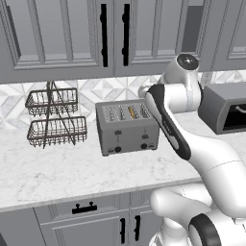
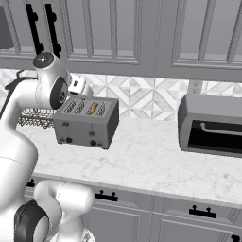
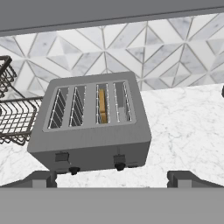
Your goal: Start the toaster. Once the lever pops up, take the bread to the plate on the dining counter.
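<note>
Currently the toaster (image 1: 127, 127) stands on the marble counter (image 1: 72, 173), close to the tiled backsplash (image 3: 131, 48), its front with two small levers and two black knobs facing the robot. From the hand view, the bread (image 3: 102, 106) sits upright in the third slot counted from the left, a tan edge showing just below the slot's rim; the other three slots look dark. The left lever sits in the upper part of its track, the right lever in the lower part.

Gripper (image 3: 112, 178): jaws spread wide, holding nothing. The two dark fingertips (image 3: 43, 178) rise at the bottom of the hand view, well apart, on the near side of the toaster's front and above it. No contact with the toaster is visible.

A two-tier wire basket rack (image 1: 55, 117) stands to the left of the toaster, near it but apart. A larger dark grey box-shaped appliance (image 2: 210, 125) rests on the same counter, well to the right. Grey cabinets with black handles (image 1: 103, 36) hang above.
</note>
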